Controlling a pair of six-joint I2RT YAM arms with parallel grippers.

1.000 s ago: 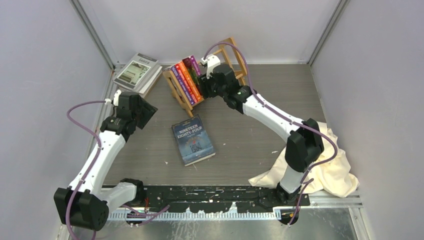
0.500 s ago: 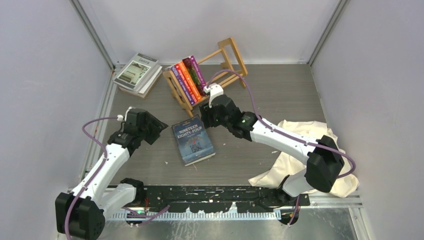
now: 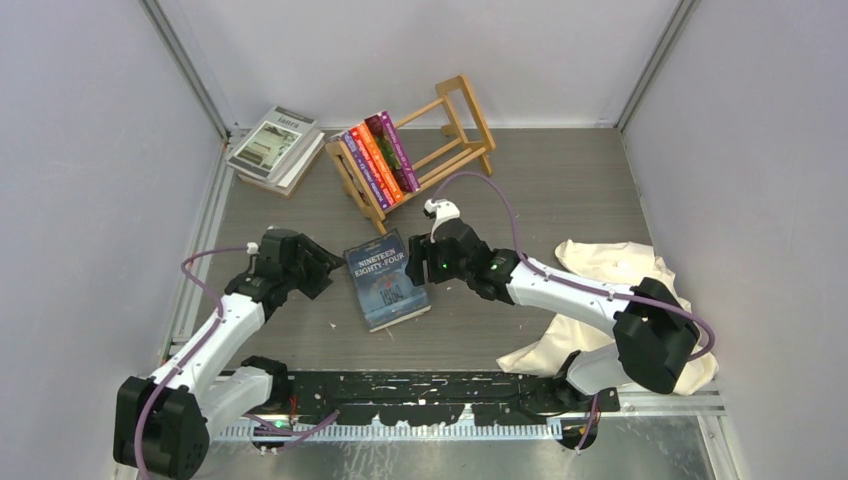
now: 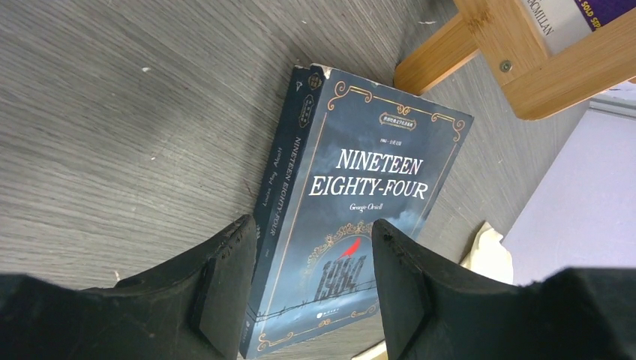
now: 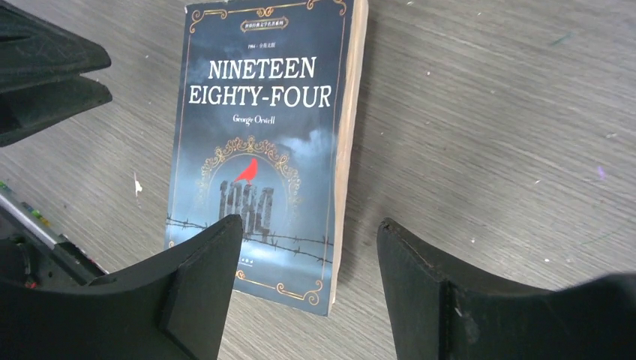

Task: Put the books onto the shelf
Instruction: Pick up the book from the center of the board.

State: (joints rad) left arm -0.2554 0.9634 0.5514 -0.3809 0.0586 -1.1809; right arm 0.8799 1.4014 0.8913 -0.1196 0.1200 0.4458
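From above, the blue book (image 3: 387,280) is lying flat, cover up, on the table (image 3: 560,190). The shelf (image 3: 478,113) is standing just behind the book, with a foot right at its top edge, and is carrying a row of paperbacks (image 3: 380,155) leaning at its left end. Two larger books (image 3: 273,145) are lying stacked behind and left of the blue book, well apart from it. A cloth (image 3: 650,340) is lying far to the book's right. The left gripper (image 3: 318,268) is hanging just left of the book, and the right gripper (image 3: 415,262) is hanging at the middle of its right edge. Neither is holding anything.

In the left wrist view, the left gripper (image 4: 309,229) is spreading its jaws above the book's (image 4: 367,172) spine side, and nothing is sitting between them. A foot of the shelf (image 4: 525,67) is showing right at the book's top edge.

In the right wrist view, the right gripper (image 5: 309,226) is holding its jaws wide over the book's (image 5: 262,150) page edge. One finger is sitting over the cover and the other over bare table beside the book. Neither finger is touching.
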